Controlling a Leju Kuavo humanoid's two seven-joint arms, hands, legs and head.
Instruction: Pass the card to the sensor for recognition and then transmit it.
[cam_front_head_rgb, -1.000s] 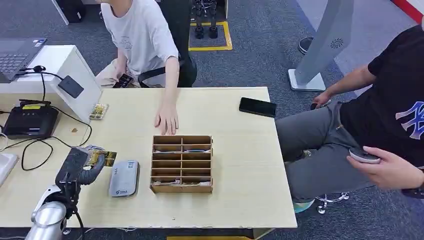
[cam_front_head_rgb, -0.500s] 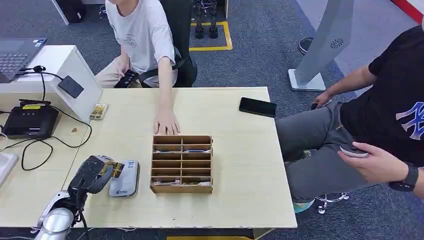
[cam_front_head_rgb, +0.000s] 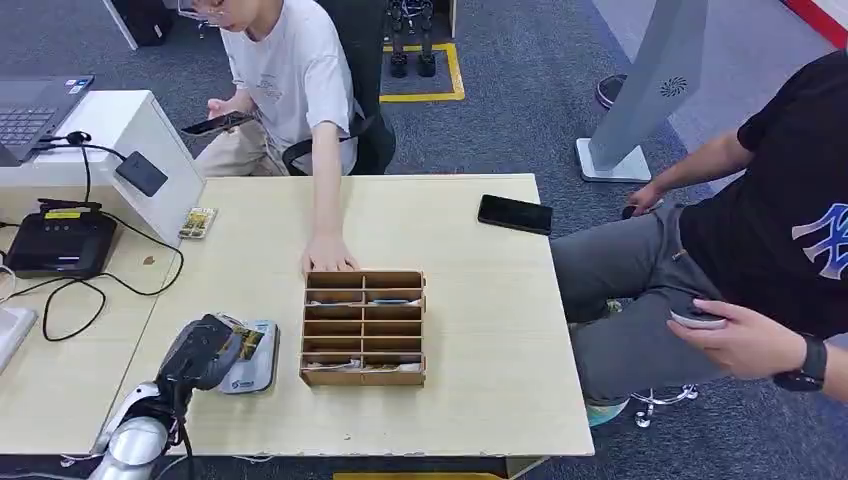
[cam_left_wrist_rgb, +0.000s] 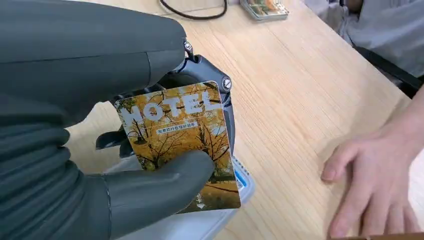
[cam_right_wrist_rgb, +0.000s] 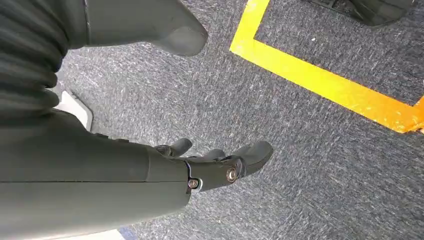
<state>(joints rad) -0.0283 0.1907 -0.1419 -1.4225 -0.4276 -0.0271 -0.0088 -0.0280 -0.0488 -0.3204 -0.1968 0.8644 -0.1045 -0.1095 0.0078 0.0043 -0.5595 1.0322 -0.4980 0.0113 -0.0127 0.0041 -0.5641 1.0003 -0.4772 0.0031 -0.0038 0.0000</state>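
My left robot hand (cam_front_head_rgb: 205, 352) pinches the card (cam_left_wrist_rgb: 182, 142), thumb on its face. Over the last second I carried it toward 3 o'clock; it now hovers over the sensor (cam_front_head_rgb: 250, 367). Recognition looks imminent. Right robot hand (cam_right_wrist_rgb: 210, 162) hangs loose, holding nothing.

Card (cam_left_wrist_rgb: 185, 145): golden-yellow autumn trees, white "HOTEL" lettering. Left hand (cam_left_wrist_rgb: 95, 125): dark grey, ribbed cover. Sensor (cam_front_head_rgb: 250, 357): light grey with blue print. Worktop (cam_front_head_rgb: 480, 330): pale wood grain. Compartment box (cam_front_head_rgb: 364, 327): brown wood. Floor (cam_right_wrist_rgb: 325, 165): speckled grey carpet, yellow tape line.
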